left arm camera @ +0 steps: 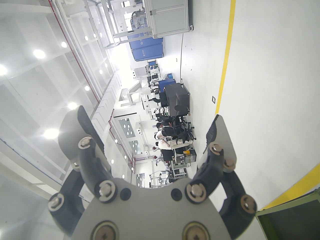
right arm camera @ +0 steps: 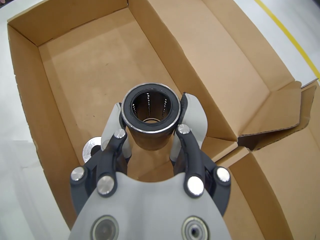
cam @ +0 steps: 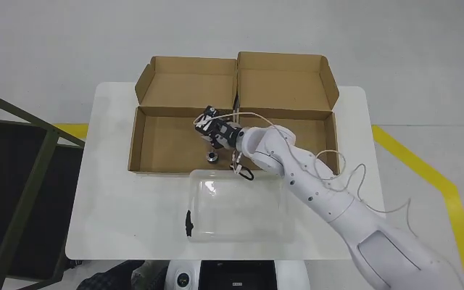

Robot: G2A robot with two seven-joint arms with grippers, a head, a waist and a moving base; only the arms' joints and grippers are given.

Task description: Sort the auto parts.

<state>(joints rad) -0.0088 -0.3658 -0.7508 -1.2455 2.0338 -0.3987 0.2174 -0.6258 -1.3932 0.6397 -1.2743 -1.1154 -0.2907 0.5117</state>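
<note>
Sorting looked to be at the drop-off step. The right gripper (right arm camera: 151, 107) had its fingers closed tight on a linear bearing (right arm camera: 150, 131), a short dark metal tube with rows of tiny balls inside. The hole of the tube faced back toward the wrist. The bearing seemed to hang above the floor of a cardboard box (right arm camera: 100, 63), close to the wall next to the second cardboard box (cam: 312, 134). A round metal part (right arm camera: 89, 148) lay on the floor of the same box, just beside the gripper. In front of the boxes, on the counter (cam: 109, 181), sat a clear plastic tub (cam: 239, 210) with nothing in it. The left gripper (left arm camera: 150, 118) was wide open, held nothing and pointed out at the room.

The next move, I think, called for bringing the bearing down low over a bare bit of the box floor and then opening the fingers. It should land beside the round metal part, not on it. A tube like this can roll, so a low, soft drop would be best.
</note>
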